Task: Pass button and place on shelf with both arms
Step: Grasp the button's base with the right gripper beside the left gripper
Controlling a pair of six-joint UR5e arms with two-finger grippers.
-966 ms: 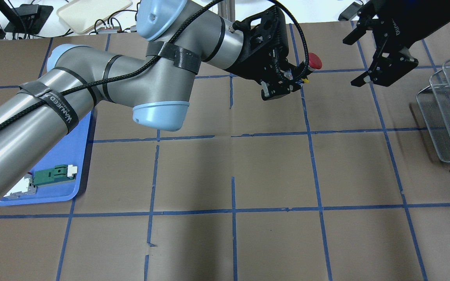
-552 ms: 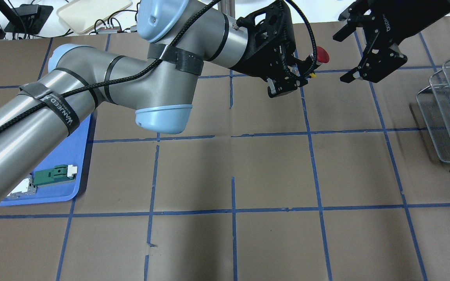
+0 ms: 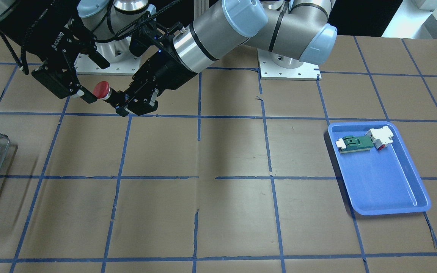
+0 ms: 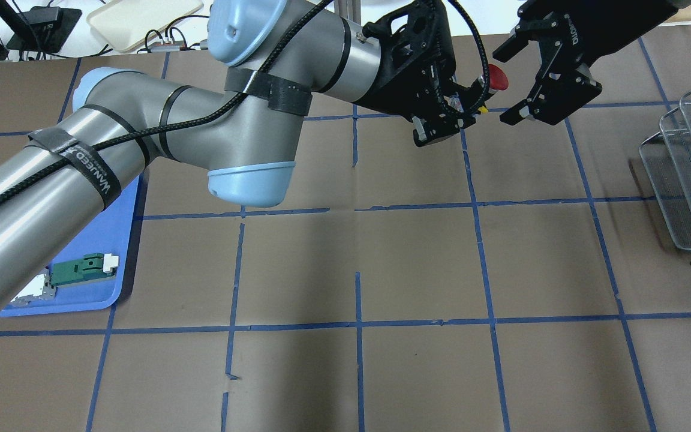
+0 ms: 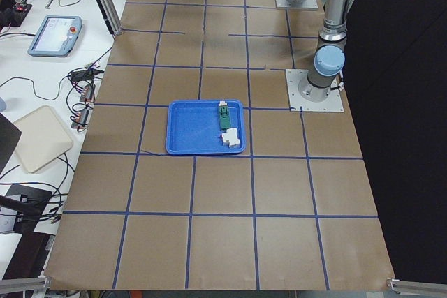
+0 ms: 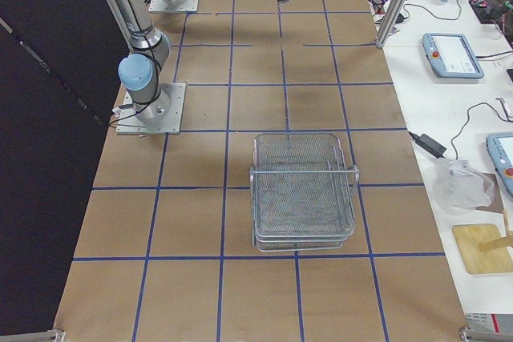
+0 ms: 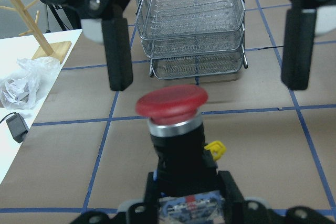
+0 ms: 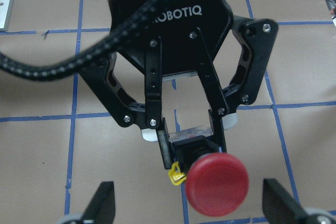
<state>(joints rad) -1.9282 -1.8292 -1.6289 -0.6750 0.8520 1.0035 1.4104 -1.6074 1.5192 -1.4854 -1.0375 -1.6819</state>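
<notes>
Button (image 4: 497, 78): red mushroom head, metal collar, black cylindrical body, clear end block; held in the air above the table (image 3: 222, 151) on the side near the robot's base, axis roughly level, head turned away from its holder and toward the shelf (image 6: 303, 190). Left gripper (image 8: 191, 140): closed narrow on the button's rear, fingers clamping the end block and body, a small yellow tab showing beside the grip. Right gripper (image 7: 207, 85): spread wide, facing the left gripper, one finger (image 7: 118, 51) on each side of the red head with clear air between pads and head; no contact visible. Shelf: silvery wire rack of stacked mesh tiers, standing on the table toward the robot's right end, well apart from both grippers, tiers bare. Blue tray (image 3: 385, 182): on the table at the robot's left end, well apart from the button. Green-and-white part (image 3: 355, 143): lying flat in the tray's corner nearest the robot, beside a small white piece (image 3: 381, 136) with a red bit. Table: brown paper covering, marked in squares by blue tape.
</notes>
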